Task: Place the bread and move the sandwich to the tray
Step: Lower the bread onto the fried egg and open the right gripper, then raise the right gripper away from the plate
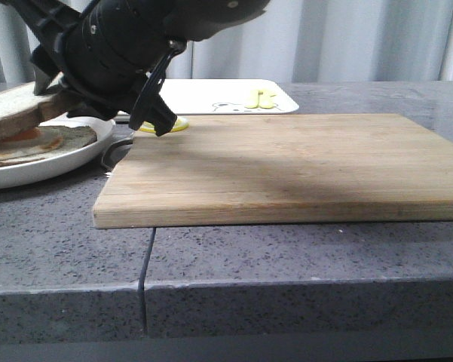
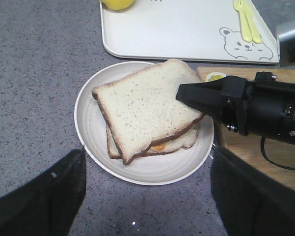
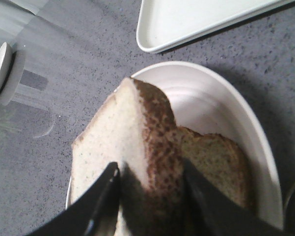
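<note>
Over on the left side of the grey table [image 1: 301,264], the right gripper [image 3: 149,179] has its jaws clamped on the edge of the bread [image 2: 145,105], one finger on the pale face and one on the brown crust. That slice sits tilted over the sandwich [image 2: 179,143], which is on the round white plate [image 2: 91,128]; you can see a bit of orange yolk [image 2: 158,147] peeking out between the slices. Can't tell if the bread is fully resting on the stack or partly lifted.

The left gripper [image 2: 147,196] hovers above the plate with its jaws spread wide and nothing between them.

The tray [image 2: 176,29] with the little bear drawing [image 2: 243,45] is just beyond the plate, with a yellow fork [image 2: 245,19] lying on it and something round and yellow [image 2: 118,4] at its edge. A wooden cutting board [image 1: 286,170] lies right beside the plate.
</note>
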You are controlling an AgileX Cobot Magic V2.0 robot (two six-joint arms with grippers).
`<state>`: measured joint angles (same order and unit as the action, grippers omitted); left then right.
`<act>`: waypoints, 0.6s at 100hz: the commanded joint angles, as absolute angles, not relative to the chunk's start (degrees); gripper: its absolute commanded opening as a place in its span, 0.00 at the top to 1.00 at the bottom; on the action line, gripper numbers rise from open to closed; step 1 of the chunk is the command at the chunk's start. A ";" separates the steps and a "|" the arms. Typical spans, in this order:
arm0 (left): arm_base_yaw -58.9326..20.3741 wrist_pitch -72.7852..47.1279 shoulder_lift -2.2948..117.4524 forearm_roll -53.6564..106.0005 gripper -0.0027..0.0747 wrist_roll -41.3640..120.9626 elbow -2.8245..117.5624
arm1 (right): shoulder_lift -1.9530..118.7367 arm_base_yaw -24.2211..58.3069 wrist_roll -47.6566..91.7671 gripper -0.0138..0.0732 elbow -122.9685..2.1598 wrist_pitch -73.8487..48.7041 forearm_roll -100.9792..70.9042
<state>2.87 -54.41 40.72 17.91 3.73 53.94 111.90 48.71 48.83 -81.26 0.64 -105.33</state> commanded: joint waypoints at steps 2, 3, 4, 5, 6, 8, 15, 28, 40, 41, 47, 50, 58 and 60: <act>3.00 -51.18 40.98 19.49 0.33 3.89 55.92 | 108.59 48.68 50.38 0.34 -82.54 -1.00 -107.42; 3.00 -51.18 40.98 19.49 0.33 3.89 55.92 | 108.59 48.68 50.38 0.33 -82.54 -0.93 -107.42; 3.00 -51.18 40.98 19.49 0.33 3.89 55.92 | 108.59 48.68 50.38 0.33 -82.54 -0.86 -107.36; 3.00 -51.18 40.98 19.49 0.33 3.89 55.92 | 108.59 48.68 50.38 0.32 -82.54 -0.73 -107.36; 3.00 -51.18 40.98 19.49 0.33 3.89 55.92 | 108.59 48.68 50.48 0.31 -82.54 -0.60 -107.30; 3.00 -51.18 40.98 19.49 0.33 3.89 55.92 | 108.59 48.68 50.58 0.30 -82.54 -0.47 -107.16; 3.00 -51.18 40.98 19.49 0.33 3.89 55.92 | 108.52 48.63 51.45 0.29 -82.54 0.00 -107.02; 3.00 -51.18 40.98 19.49 0.33 3.89 55.92 | 107.96 48.63 52.95 0.29 -82.54 1.64 -106.90; 3.00 -51.18 40.98 19.49 0.33 3.89 55.92 | 106.98 48.52 53.08 0.29 -82.54 3.01 -105.76; 3.00 -51.18 40.98 19.49 0.33 3.89 55.92 | 106.80 48.52 53.08 0.29 -82.54 3.14 -105.50; 3.00 -51.18 40.98 19.49 0.33 3.89 55.92 | 105.90 48.12 53.16 0.29 -82.54 3.56 -104.44; 3.00 -51.18 40.98 19.49 0.33 3.89 55.92 | 105.39 48.04 53.33 0.29 -82.54 3.56 -103.70; 3.00 -51.18 40.98 19.49 0.33 3.89 55.92 | 103.70 47.29 53.51 0.29 -82.54 3.99 -100.93; 3.00 -51.18 40.98 19.49 0.33 3.89 55.92 | 103.24 47.16 53.79 0.29 -82.54 3.99 -100.28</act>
<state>2.87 -54.41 40.72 17.91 3.73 53.94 108.85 48.19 52.41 -81.09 4.29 -103.63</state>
